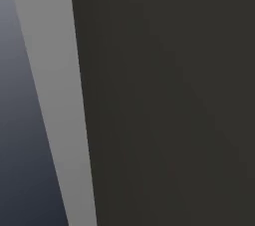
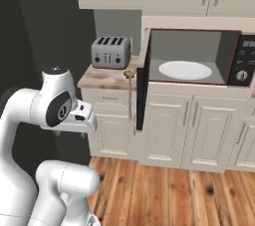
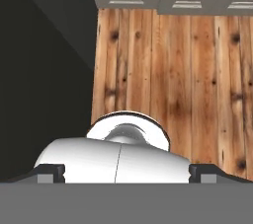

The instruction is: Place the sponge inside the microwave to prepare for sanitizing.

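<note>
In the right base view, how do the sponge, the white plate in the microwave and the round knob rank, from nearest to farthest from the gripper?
Seen from the gripper, low on the left:
1. sponge, at the front edge of the counter.
2. white plate, inside the open microwave, further right.
3. round knob, on the button panel at the far right.

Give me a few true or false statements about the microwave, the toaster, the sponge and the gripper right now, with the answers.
1. The microwave door stands open. True.
2. The sponge lies on the white plate. False: it sits on the counter edge, between the toaster and the microwave.
3. The toaster stands left of the microwave. True.
4. The gripper holds the sponge. False: its fingers are wide apart with nothing between them, over the wood floor.
5. The plate is bare. True.
</note>
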Robot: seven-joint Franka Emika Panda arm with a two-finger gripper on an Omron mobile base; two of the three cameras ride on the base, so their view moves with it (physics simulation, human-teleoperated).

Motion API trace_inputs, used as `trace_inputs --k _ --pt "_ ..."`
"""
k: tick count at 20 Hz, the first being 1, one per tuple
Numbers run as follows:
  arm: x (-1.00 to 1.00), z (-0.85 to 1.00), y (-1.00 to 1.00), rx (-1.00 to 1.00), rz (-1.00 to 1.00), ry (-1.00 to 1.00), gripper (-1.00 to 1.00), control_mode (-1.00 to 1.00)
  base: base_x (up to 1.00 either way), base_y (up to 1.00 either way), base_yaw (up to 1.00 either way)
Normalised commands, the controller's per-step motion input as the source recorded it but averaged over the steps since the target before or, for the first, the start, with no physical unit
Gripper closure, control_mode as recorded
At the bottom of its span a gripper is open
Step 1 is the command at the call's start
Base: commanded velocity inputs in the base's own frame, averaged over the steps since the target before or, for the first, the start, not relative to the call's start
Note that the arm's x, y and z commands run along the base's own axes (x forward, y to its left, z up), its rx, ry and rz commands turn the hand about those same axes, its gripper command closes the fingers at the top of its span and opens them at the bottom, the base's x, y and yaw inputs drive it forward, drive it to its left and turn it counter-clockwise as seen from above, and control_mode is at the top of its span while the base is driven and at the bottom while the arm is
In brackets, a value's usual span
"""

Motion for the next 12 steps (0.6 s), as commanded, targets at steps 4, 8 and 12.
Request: trace_inputs --k 4,8,12 --pt "0.00 0.00 0.00 0.00 0.00 0.00 -1.00 1.00 0.45 0.08 0.00" --pt "0.00 0.00 0.00 0.00 0.00 0.00 -1.00 1.00 0.51 0.50 0.00" --pt "0.00 0.00 0.00 0.00 0.00 0.00 -1.00 1.00 0.45 0.76 0.00"
